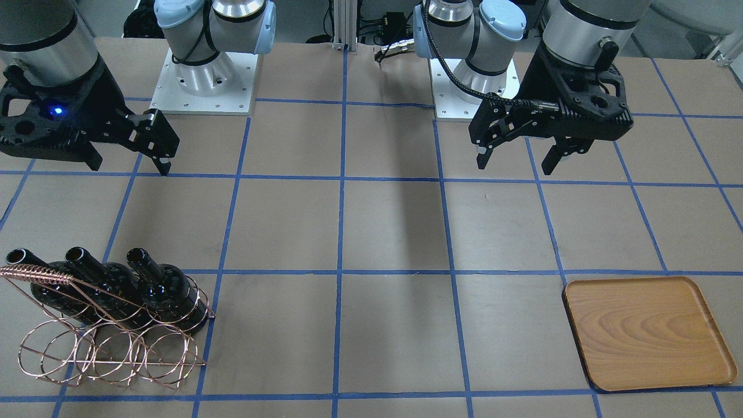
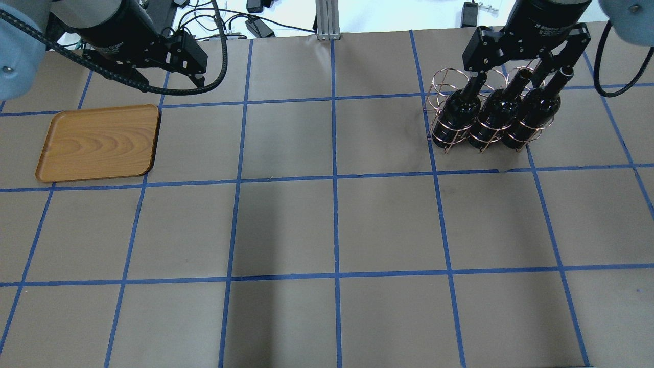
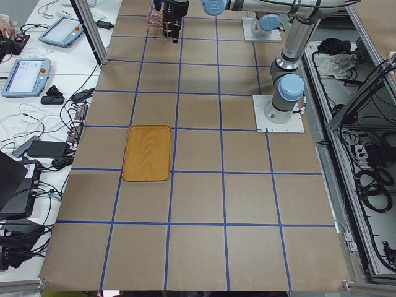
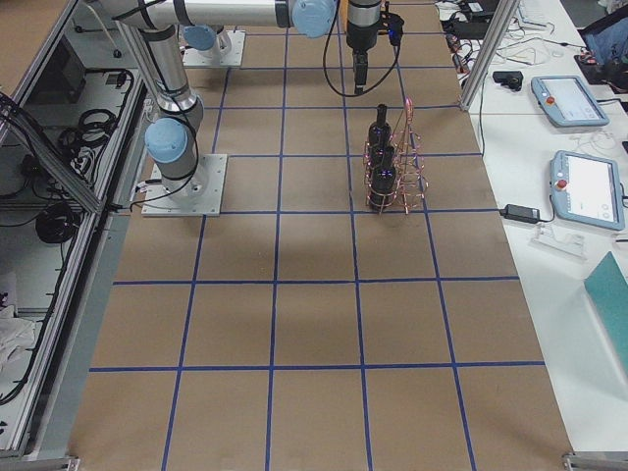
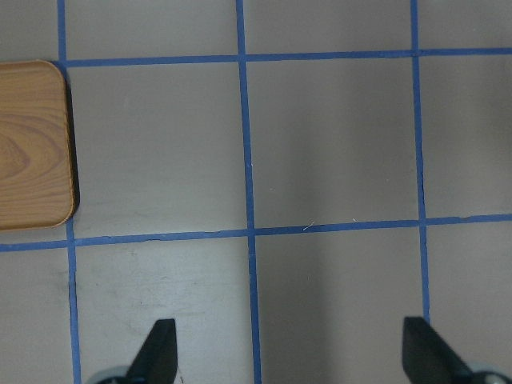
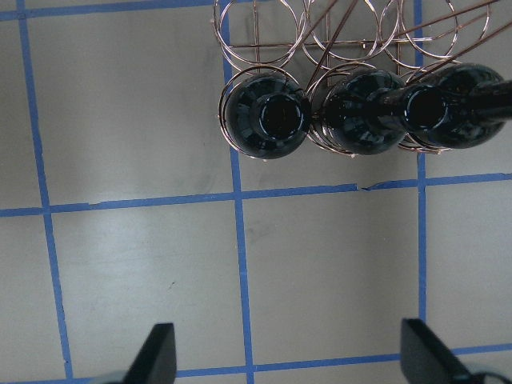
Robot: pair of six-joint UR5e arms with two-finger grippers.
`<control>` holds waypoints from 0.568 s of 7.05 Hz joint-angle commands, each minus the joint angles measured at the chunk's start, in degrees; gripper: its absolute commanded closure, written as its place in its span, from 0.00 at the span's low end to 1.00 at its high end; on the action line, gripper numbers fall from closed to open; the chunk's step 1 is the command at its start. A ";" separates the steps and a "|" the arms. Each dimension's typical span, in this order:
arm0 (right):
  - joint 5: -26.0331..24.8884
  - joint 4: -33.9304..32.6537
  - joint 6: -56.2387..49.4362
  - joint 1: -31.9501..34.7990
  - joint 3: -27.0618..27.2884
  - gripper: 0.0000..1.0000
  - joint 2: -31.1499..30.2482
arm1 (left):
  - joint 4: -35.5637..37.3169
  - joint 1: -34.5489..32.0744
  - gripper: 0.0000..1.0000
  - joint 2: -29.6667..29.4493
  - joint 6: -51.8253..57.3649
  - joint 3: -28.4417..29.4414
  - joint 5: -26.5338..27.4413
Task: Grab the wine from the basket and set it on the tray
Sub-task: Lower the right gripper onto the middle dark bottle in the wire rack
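Observation:
Three black wine bottles (image 2: pixel 460 110) (image 2: pixel 498 115) (image 2: pixel 534 110) stand in the copper wire basket (image 2: pixel 443 82) at the table's far right. They also show in the front view (image 1: pixel 168 290), where the basket's coiled handle (image 1: pixel 35 273) crosses them. My right gripper (image 2: pixel 518 71) is open and empty, high above them. In its wrist view (image 6: pixel 288 356) the bottle mouths (image 6: pixel 264 120) lie ahead of the fingertips. The wooden tray (image 2: pixel 99 143) lies empty at far left. My left gripper (image 2: pixel 168 82) is open and empty, above the table beside the tray (image 5: pixel 32 144).
The table is brown paper marked with a blue tape grid (image 2: pixel 334 179). Both arm bases (image 1: pixel 203 75) (image 1: pixel 470 81) stand at the robot's edge. An aluminium post (image 2: pixel 327 20) and cables sit past the far edge. The basket's outer row of rings (image 1: pixel 110 363) holds nothing.

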 commanded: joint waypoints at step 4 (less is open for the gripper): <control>-0.40 -2.09 -8.54 -1.17 -0.49 0.00 1.80 | 0.08 -0.07 0.00 0.10 0.27 0.00 0.00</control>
